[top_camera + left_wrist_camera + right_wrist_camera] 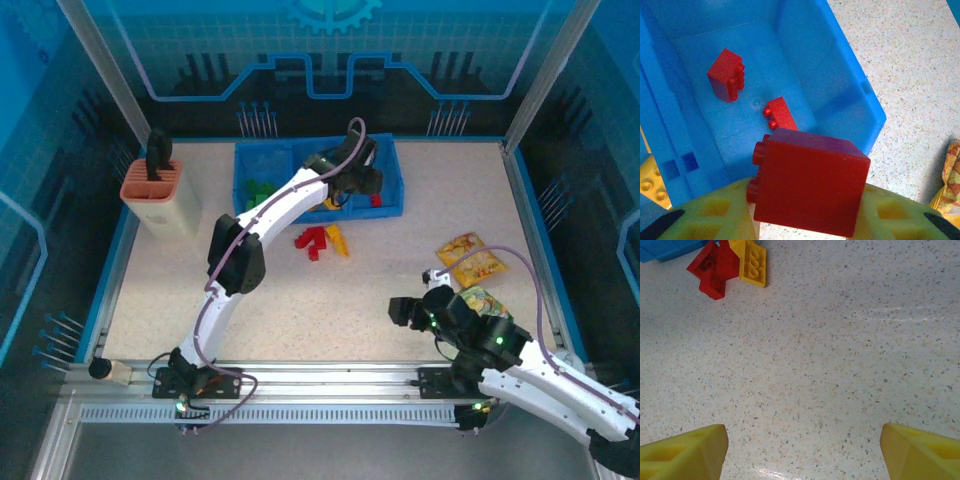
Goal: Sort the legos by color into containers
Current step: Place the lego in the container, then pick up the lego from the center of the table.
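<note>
Brick over tray

Top view: the left gripper hangs over the right-hand compartment of the blue tray, which sits at 12 o'clock on the table. Green legos lie in the left compartment. A loose pile of red and yellow bricks sits on the table just at 6 o'clock of the tray. Snack bags lie toward 3 o'clock and a beige holder stands at 10 o'clock. The right gripper hovers near 5 o'clock, well apart from the pile.

Left wrist view: the jaws are opening around the big red brick, its studs facing 9 o'clock, above the compartment's near edge. Two smaller red bricks lie apart on the compartment floor. A yellow brick shows at 8 o'clock, past the divider.

Right wrist view: the jaws stand wide open, holding nothing, over bare table. The pile lies at 11 o'clock, beside a tray corner.
</note>
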Robot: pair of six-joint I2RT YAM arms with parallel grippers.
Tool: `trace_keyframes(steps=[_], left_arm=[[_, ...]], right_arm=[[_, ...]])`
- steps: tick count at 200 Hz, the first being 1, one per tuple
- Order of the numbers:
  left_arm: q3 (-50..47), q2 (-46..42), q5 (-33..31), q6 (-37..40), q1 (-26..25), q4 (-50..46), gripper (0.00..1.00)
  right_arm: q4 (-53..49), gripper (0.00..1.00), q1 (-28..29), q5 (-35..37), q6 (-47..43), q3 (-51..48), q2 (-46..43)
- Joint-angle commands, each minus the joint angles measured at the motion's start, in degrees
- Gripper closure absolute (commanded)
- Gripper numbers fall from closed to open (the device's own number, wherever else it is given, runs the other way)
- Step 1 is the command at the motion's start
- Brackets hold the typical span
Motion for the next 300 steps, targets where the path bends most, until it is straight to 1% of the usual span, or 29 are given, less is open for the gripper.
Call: trace_keyframes(steps=[1,10,14,21,26,31,40,96,114,130,154,170,187,210,233,252,265,285,300], left_arm=[[3.64,1.05,-0.59,1.48,0.73,-3.68,0.57],[3.76,0.82,-0.45,1.61,0.89,-3.82,0.53],[3.79,0.56,-0.29,1.7,0.87,-3.89,0.47],[3.84,0.07,0.27,1.76,0.89,-4.05,0.33],[3.91,-0.33,0.87,1.96,0.84,-4.24,0.28],[4.09,-0.75,1.34,2.04,0.8,-4.47,0.25],[4.09,-2.01,1.46,2.31,0.67,-4.82,0.23],[-0.2,-12.75,-0.1,5.3,-1.27,-3.65,0.21],[-4.18,-17.98,-1.06,6.08,-2.36,-2.28,0.21],[-13.25,-25.12,-1.43,6.17,-3.12,2.73,0.21],[-31.58,-37.56,-0.46,4.22,-3.22,13.22,0.21],[-42.79,-45.07,-0.29,2.4,-3.23,18.24,0.2],[-52.91,-51.98,-0.09,0.44,-3.24,21.17,0.2],[-64.13,-59.9,-1.68,-2.1,-3.5,21.29,0.2],[-74.55,-68.23,-3.37,-6.23,-3.82,20.71,0.21],[-81.8,-74.13,-5.3,-9.89,-5.17,19.59,0.21],[-85.37,-76.9,-7.26,-12.0,-7.44,17.5,0.22],[-90.71,-79.78,-8.75,-15.85,-13.2,16.04,0.22],[-94.87,-81.28,-11.15,-19.39,-17.75,15.05,0.23]], right_arm=[[-0.82,0.19,1.01,0.1,0.86,-0.5,-0.09],[-0.4,0.19,1.02,-0.08,0.56,-0.47,0.28],[-0.26,0.19,1.03,-0.24,0.44,-0.43,0.49],[0.03,0.19,1.1,-0.42,0.31,-0.43,0.89],[0.34,0.19,1.12,-0.56,0.22,-0.59,1.16],[0.69,0.19,1.12,-0.68,0.14,-0.64,1.49],[1.38,0.19,1.12,-0.96,0.2,-0.88,2.05],[5.2,0.19,1.55,-1.77,-0.35,-0.34,6.41],[5.59,0.19,1.63,-1.44,-0.78,0.29,7.57],[6.1,0.19,1.73,-1.15,-1.39,0.72,8.46],[7.58,0.18,1.61,-0.95,-3.32,1.82,11.33],[8.67,0.18,1.56,-1.13,-5.06,3.47,15.09],[10.0,0.18,1.29,-1.41,-7.05,5.98,20.78],[11.93,0.18,0.32,-3.65,-10.12,10.76,29.77],[13.56,0.19,-1.31,-5.71,-13.18,16.28,38.94],[14.85,0.19,-3.25,-8.58,-15.15,21.01,46.39],[15.64,0.23,-4.53,-10.47,-16.64,24.04,51.0],[15.65,0.31,-6.77,-12.1,-18.71,29.36,57.35],[14.95,0.33,-8.47,-13.07,-20.23,33.1,61.46]])
